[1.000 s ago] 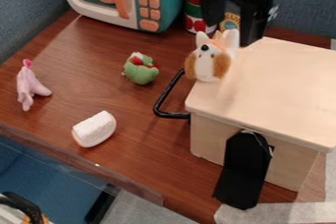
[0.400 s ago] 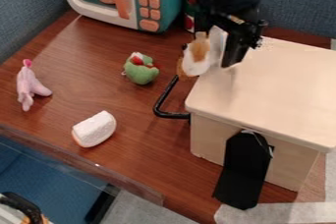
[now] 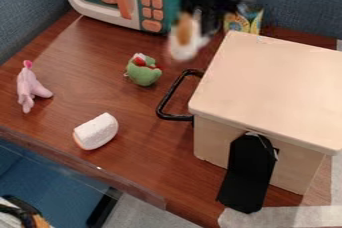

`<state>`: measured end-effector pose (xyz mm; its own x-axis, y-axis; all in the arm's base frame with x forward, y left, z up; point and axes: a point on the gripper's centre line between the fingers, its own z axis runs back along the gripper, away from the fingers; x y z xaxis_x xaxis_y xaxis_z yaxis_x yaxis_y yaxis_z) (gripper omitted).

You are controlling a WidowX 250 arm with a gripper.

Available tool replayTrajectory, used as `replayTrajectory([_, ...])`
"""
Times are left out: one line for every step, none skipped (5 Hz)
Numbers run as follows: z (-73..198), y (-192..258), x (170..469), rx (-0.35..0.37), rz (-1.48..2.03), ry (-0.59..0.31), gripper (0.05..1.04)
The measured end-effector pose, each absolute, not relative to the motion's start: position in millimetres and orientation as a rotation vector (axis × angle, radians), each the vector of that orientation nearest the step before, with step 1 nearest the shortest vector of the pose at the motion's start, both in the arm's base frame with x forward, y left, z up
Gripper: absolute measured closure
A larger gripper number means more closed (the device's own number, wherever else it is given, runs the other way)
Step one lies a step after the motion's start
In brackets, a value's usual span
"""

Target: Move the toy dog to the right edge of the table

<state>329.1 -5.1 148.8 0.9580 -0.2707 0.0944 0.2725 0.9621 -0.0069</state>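
Camera view: on the table [image 3: 73,92], from left to right, are a pink toy [image 3: 29,88], a white roll [image 3: 97,131] and a green toy [image 3: 143,72]. The toy dog [image 3: 184,39] is to the far right of the green toy and appears raised off the wood. The gripper [image 3: 199,20] has its fingers closed on the dog's upper part, parted only by the toy's thickness. To the right is a wooden box [image 3: 274,79] with a black handle [image 3: 169,97] on its left side.

Step in hand: carry the dog to the right edge. Maintain steady grip pressure. Keep the dog's lower end above the handle and box lid if the route crosses them. Lower onto bare wood, fully inside the edge, before release.

Orientation: long axis near upright, lower end leaning slightly left, upper end toward the gripper. The direction of the face cannot be determined.
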Motion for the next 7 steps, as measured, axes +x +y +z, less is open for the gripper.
replayTrajectory([152, 44, 332, 0.015, -0.152, -0.138, 0.851])
replayTrajectory([155, 90, 333, 0.073, -0.085, -0.188, 0.857])
replayTrajectory([149, 136, 340, 0.101, -0.016, -0.230, 0.858])
replayTrajectory([126, 185, 348, 0.117, 0.059, -0.213, 0.858])
replayTrajectory([108, 226, 350, 0.119, 0.138, -0.233, 0.858])
replayTrajectory([88, 244, 352, 0.125, 0.199, -0.189, 0.858])
replayTrajectory([65, 256, 354, 0.164, 0.204, -0.138, 0.859])
